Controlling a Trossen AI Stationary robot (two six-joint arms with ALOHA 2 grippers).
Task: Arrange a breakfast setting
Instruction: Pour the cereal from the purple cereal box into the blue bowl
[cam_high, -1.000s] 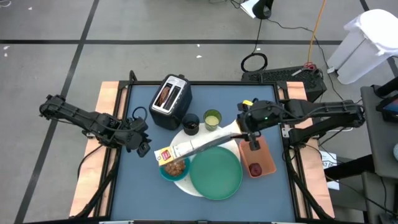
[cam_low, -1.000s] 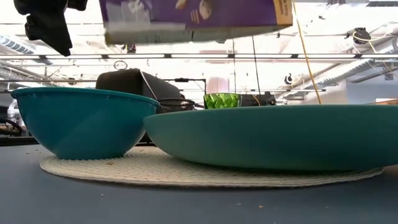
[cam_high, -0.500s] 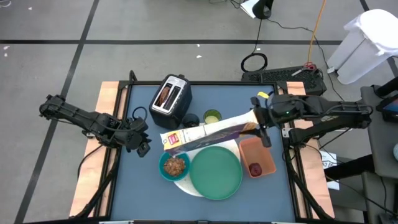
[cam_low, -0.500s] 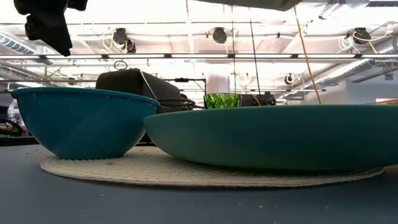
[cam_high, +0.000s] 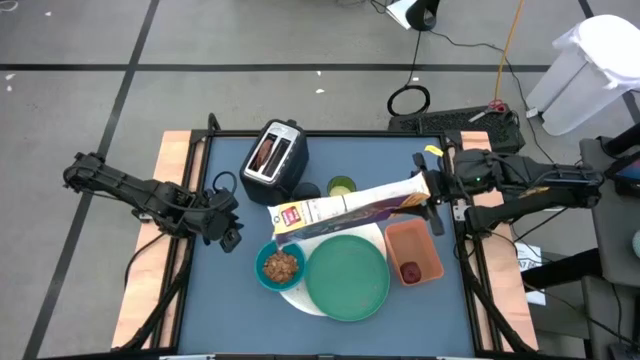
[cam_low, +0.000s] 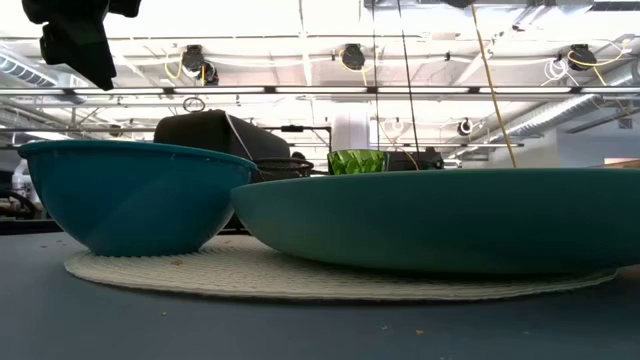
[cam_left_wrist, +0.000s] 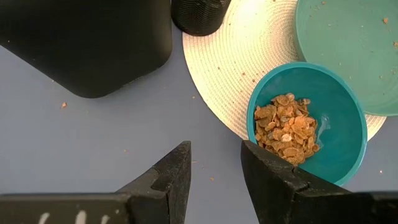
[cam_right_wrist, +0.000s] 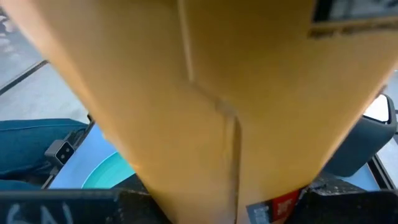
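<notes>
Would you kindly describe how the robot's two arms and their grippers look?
Both arms are dark, jointed and slim, with black cables along them. The left gripper has two black wedge-shaped fingers. The right arm's wrist carries a small yellow tag and a green light.

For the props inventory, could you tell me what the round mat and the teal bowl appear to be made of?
The round mat looks like woven fibre or cord, matte off-white: fine concentric ribbing shows across it. The teal bowl looks like plastic or melamine, possibly glazed ceramic; it has a smooth, evenly coloured wall with a soft sheen.
</notes>
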